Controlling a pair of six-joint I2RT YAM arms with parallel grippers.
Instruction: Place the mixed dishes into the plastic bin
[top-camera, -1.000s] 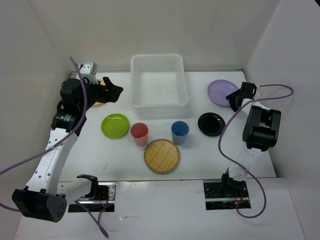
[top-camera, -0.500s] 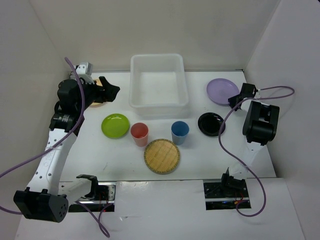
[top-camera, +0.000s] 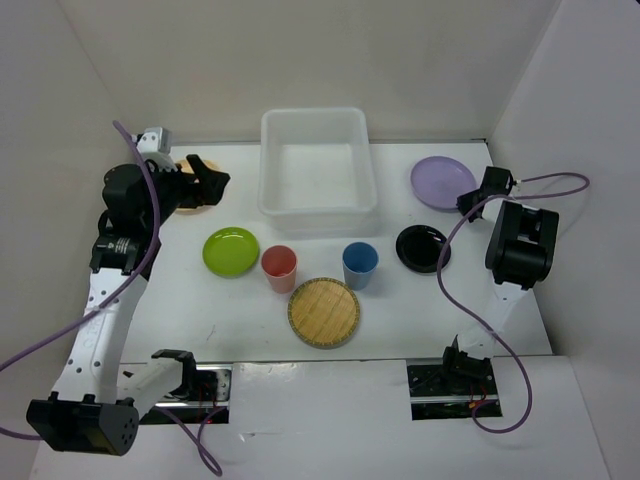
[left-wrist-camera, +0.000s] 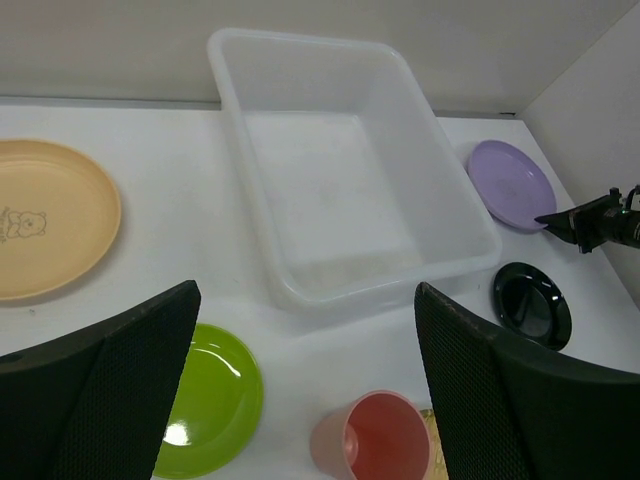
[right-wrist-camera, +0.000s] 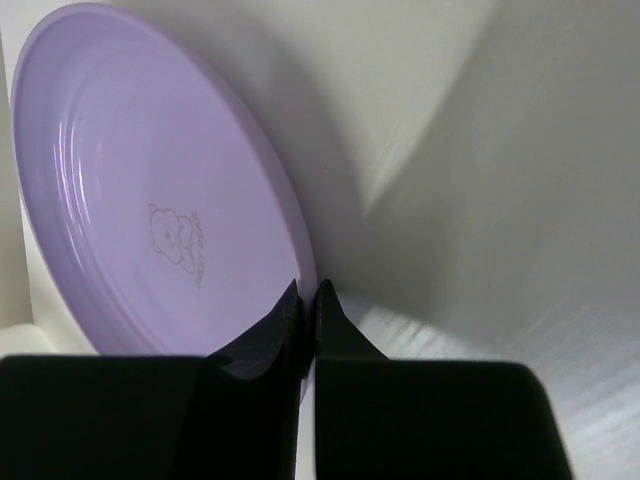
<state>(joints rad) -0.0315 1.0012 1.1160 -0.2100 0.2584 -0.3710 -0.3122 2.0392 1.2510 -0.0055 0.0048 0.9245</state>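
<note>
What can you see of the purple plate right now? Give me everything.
The purple plate is small, round and shallow, smooth lilac plastic by its look, with faint concentric rings and a small bear print with lettering at its centre. It sits at the far right of the table, right of the plastic bin and beyond the black plate, touching neither. The right end effector is shut on its near-right rim. Whether it is lifted off the table I cannot tell.
</note>
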